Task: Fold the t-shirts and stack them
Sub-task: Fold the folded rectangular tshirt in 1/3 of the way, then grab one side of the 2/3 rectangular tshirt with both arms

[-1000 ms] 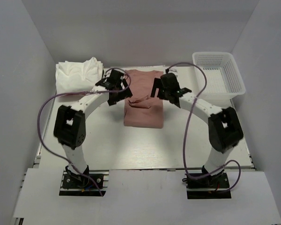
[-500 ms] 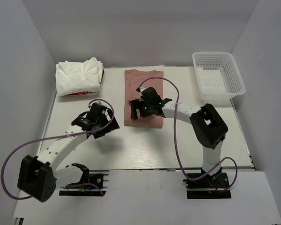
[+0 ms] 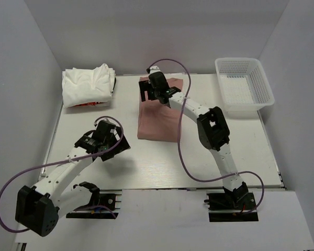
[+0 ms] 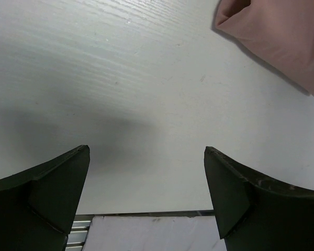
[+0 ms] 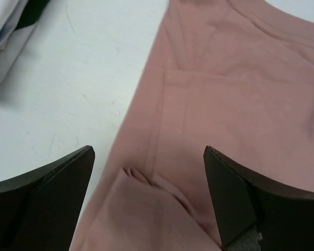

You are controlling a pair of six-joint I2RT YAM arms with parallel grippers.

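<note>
Here right gripper (image 5: 149,151) gapes empty over edge of pink t-shirt (image 5: 225,104), left gripper (image 4: 146,151) likewise over table (image 4: 120,78).

Robotics lab test cell, i.e. a boxed-in bench rig. Plain white panel walls (image 3: 21,104) close in a white table (image 3: 162,162) at 9, 12 & 3 o'clock. Two white/black robot arms, left arm (image 3: 68,164) & right arm (image 3: 212,128), are bolted on black base plates (image 3: 233,203) at approx. 7 & 5 o'clock, w/ loose purple cables (image 3: 167,60) looping off them. Bare metal rail (image 4: 78,230) runs along the near table edge. Props sit well apart: white mesh basket (image 3: 248,107) at 2 o'clock, white tees (image 3: 88,86) at 10 o'clock, pink tee (image 3: 159,117) at 12.
</note>
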